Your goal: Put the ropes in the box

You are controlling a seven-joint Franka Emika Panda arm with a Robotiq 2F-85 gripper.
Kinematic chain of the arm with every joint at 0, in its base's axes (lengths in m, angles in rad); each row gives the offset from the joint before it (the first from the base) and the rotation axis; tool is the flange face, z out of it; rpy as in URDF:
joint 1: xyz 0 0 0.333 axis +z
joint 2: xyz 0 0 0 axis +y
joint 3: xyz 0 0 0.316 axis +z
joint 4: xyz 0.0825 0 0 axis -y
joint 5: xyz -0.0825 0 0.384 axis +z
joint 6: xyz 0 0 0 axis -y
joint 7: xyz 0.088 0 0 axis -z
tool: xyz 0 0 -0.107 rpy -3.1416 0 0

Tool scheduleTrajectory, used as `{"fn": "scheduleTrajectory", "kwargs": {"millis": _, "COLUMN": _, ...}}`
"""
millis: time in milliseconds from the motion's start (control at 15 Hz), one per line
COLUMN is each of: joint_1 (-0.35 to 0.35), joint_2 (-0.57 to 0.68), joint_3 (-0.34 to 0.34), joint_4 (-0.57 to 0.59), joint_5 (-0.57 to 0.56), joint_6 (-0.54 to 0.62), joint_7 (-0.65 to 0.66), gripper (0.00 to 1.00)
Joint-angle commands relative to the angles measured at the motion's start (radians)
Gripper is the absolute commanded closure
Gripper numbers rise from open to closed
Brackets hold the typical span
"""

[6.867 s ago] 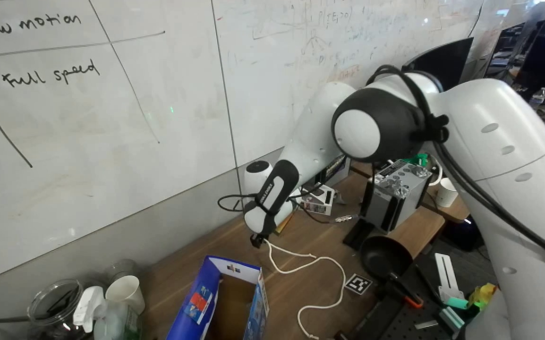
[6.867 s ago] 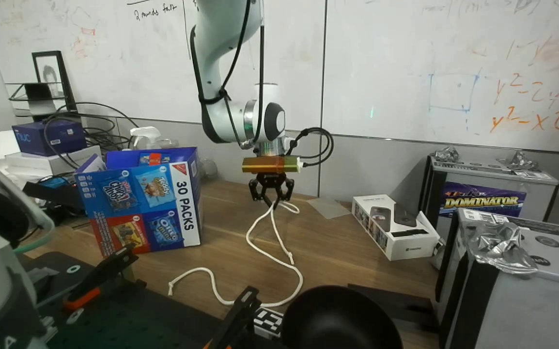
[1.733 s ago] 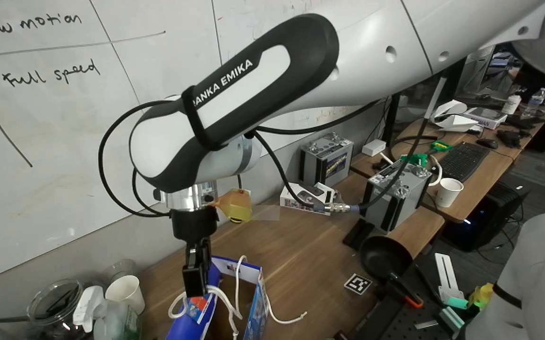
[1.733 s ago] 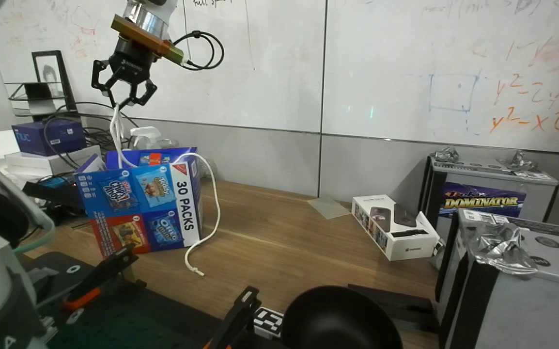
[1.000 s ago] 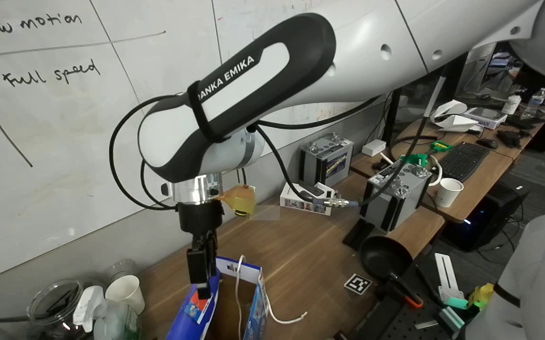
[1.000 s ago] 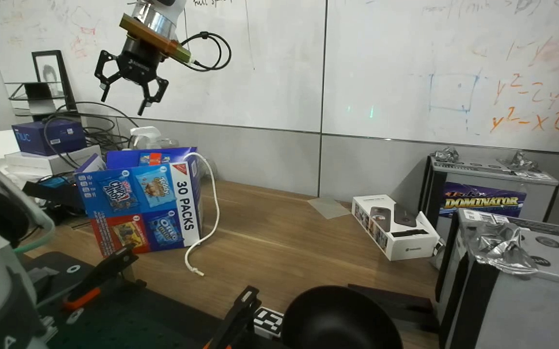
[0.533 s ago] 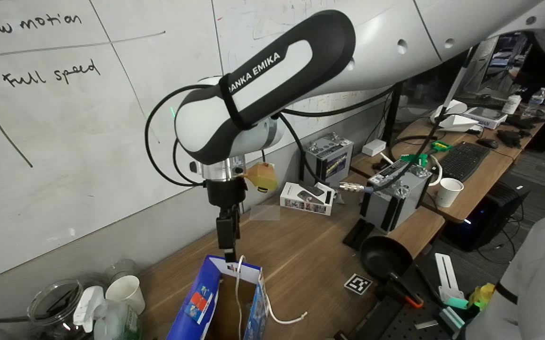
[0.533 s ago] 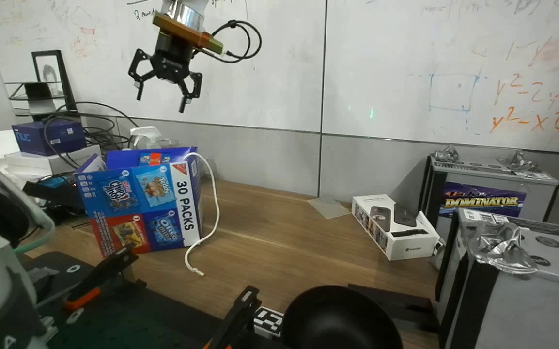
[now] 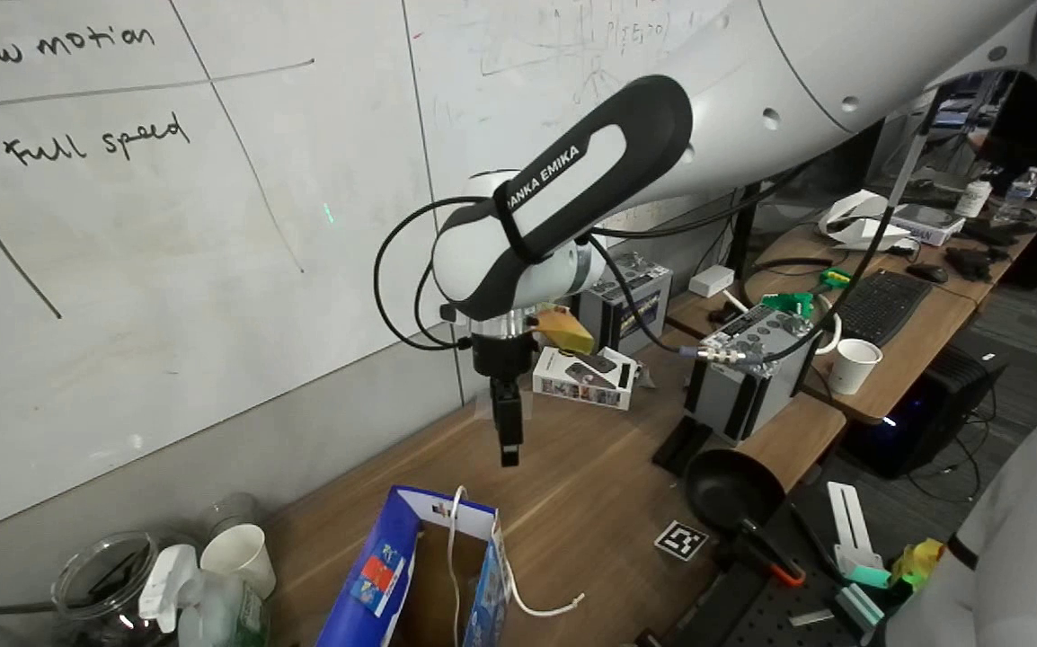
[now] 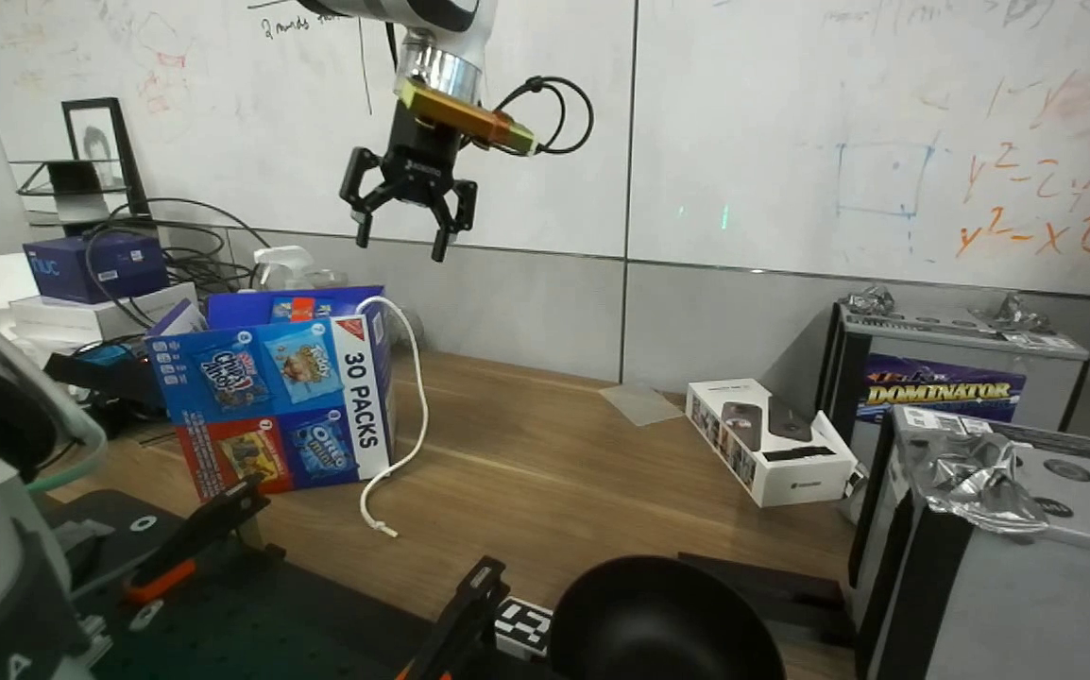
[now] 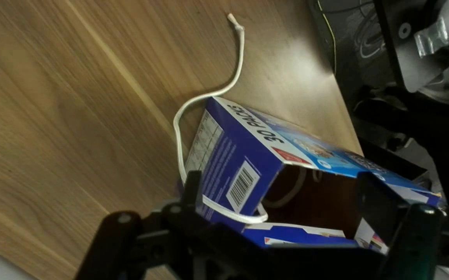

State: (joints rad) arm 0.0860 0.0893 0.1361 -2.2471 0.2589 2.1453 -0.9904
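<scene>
Rope runs from inside the box over its rim, tip (knotted) pointing away; the gripper gapes wide.

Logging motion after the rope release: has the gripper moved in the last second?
Yes: in both exterior views, the gripper has shifted rightward in the picture, toward the white carton, which hasn't moved.

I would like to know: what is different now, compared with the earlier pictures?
The gripper carried the white rope from the table over to the box, let it go, then moved back away; it is now open. Part of the rope is now inside the box, while one knotted end hangs outside, over the wall, and rests on the table. The box and the black pan stayed in place.
</scene>
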Motion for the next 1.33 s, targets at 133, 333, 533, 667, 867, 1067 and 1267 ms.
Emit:
{"fn": "scheduleTrajectory", "kwargs": {"millis": 133, "joint_1": -0.039, "joint_2": 0.025, "joint_3": -0.018, "joint_4": -0.059, "joint_5": 0.03, "joint_6": 0.092, "joint_7": -0.152, "gripper": 0.0}}
{"fn": "scheduleTrajectory", "kwargs": {"millis": 333, "joint_1": -0.051, "joint_2": 0.058, "joint_3": -0.01, "joint_4": -0.082, "joint_5": 0.076, "joint_6": 0.145, "joint_7": -0.203, "gripper": 0.0}}
{"fn": "scheduleTrajectory", "kwargs": {"millis": 533, "joint_1": -0.06, "joint_2": 0.104, "joint_3": 0.0, "joint_4": -0.091, "joint_5": 0.115, "joint_6": 0.2, "joint_7": -0.274, "gripper": 0.0}}
{"fn": "scheduleTrajectory", "kwargs": {"millis": 667, "joint_1": -0.063, "joint_2": 0.145, "joint_3": 0.01, "joint_4": -0.072, "joint_5": 0.123, "joint_6": 0.21, "joint_7": -0.31, "gripper": 0.0}}
{"fn": "scheduleTrajectory", "kwargs": {"millis": 867, "joint_1": -0.057, "joint_2": 0.198, "joint_3": 0.019, "joint_4": -0.034, "joint_5": 0.073, "joint_6": 0.222, "joint_7": -0.337, "gripper": 0.0}}
{"fn": "scheduleTrajectory", "kwargs": {"millis": 1067, "joint_1": -0.056, "joint_2": 0.221, "joint_3": 0.032, "joint_4": 0.007, "joint_5": 0.003, "joint_6": 0.212, "joint_7": -0.39, "gripper": 0.0}}
{"fn": "scheduleTrajectory", "kwargs": {"millis": 1267, "joint_1": -0.061, "joint_2": 0.236, "joint_3": 0.056, "joint_4": 0.056, "joint_5": 0.011, "joint_6": 0.24, "joint_7": -0.42, "gripper": 0.0}}
